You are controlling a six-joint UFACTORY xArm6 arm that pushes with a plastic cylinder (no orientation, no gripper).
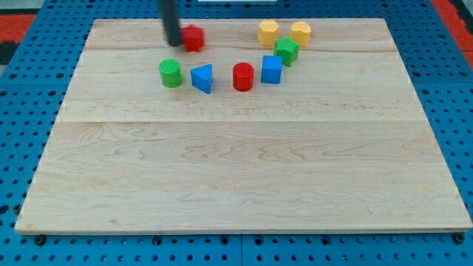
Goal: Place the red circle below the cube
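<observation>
My tip (173,43), a jawless rod holding nothing, is sitting near the board's top edge, touching another red block (194,38); the red circle (243,77) is standing unattended just left of the blue cube (271,69).

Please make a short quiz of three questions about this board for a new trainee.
1. True or false: my tip touches the red circle.
2. Which block is nearest the red circle on the view's right? A) blue cube B) green circle C) blue triangle
3. How many yellow blocks are there?

Key: 1 false, it is beside another red block; 2 A; 3 two.
</observation>
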